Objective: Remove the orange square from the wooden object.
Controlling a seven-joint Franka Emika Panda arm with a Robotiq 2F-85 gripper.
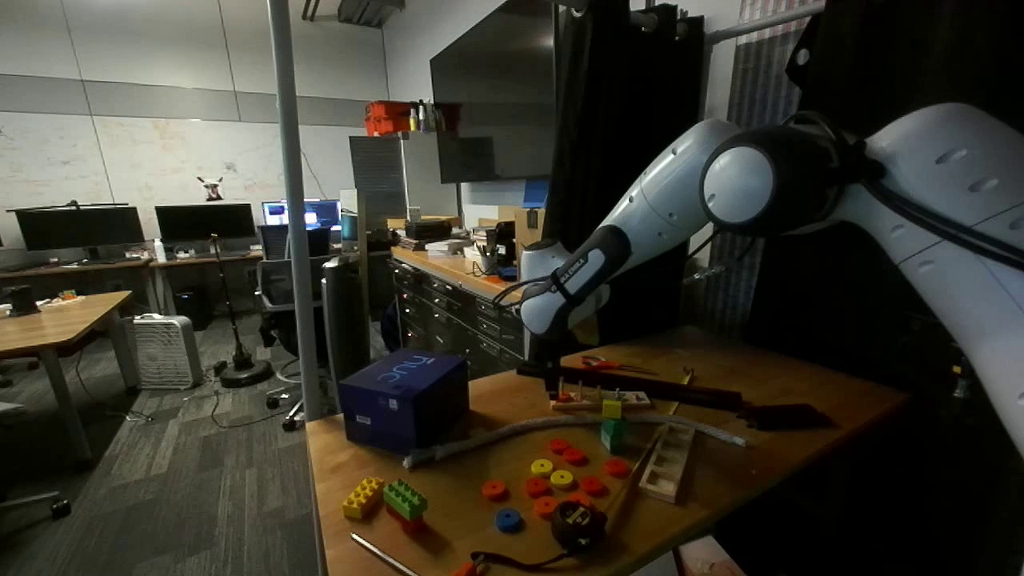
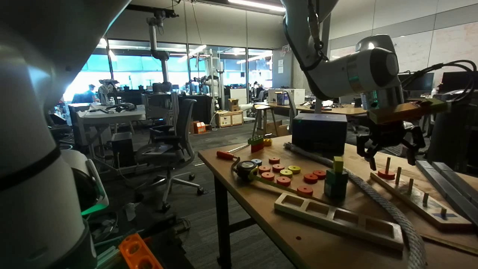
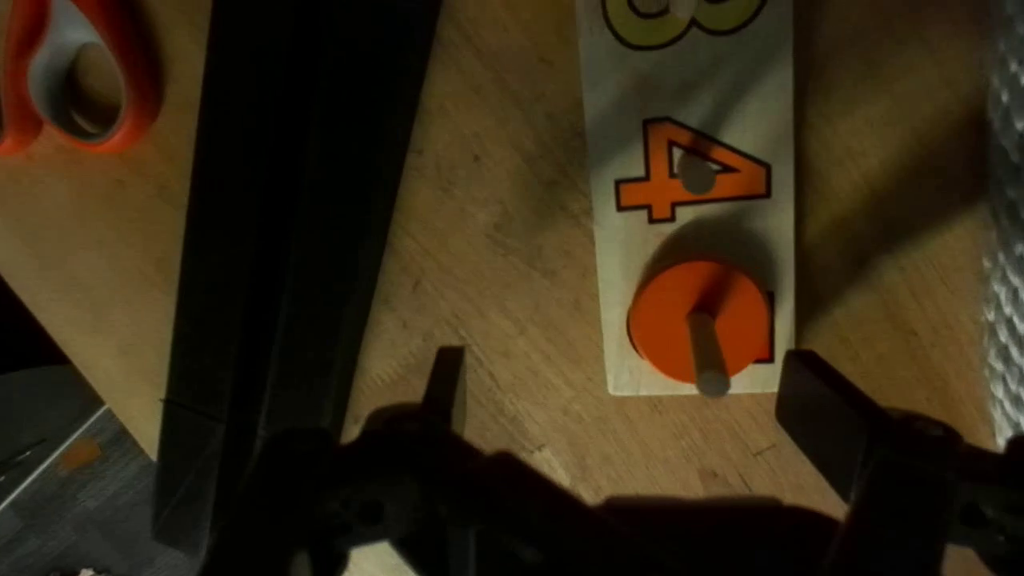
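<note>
Can see the pincer (image 2: 392,163) spread wide above the table (image 2: 317,243), fingers (image 3: 824,416) well apart in the wrist view. It's hovering fairly low. Near the fingertips, spot the orange disc (image 3: 672,320) (round, for the record) sitting around the end peg (image 3: 708,352) of the long light-wood board (image 3: 632,96), partly covering a printed mark (image 3: 768,340). Next along, find a bare peg (image 3: 696,174) standing over an orange 4 (image 3: 662,172), then a yellowish numeral (image 3: 640,30) cut off by the top edge. Count five pegs total in an exterior view.

To one side of the board, notice a dark beam (image 3: 296,200) running alongside, with orange-handled scissors (image 3: 138,76) beyond. To the opposite side, see a grey braided rope (image 2: 377,198) snaking across the table. Past that, spot a yellow block (image 2: 338,164) perched on some green blocks (image 2: 336,185), pretty near the shorter pale rack (image 2: 336,228) with its row of compartments. Further out, see a bunch of loose discs (image 1: 537,486) lying flat in both exterior views, reddish, yellow and one blue, plus a dark tape measure (image 1: 578,524) right beside. Also see a yellow brick (image 1: 363,498), a green brick (image 1: 406,498) on a red brick (image 1: 410,524), and a big blue box (image 1: 404,396) near the table edge.
</note>
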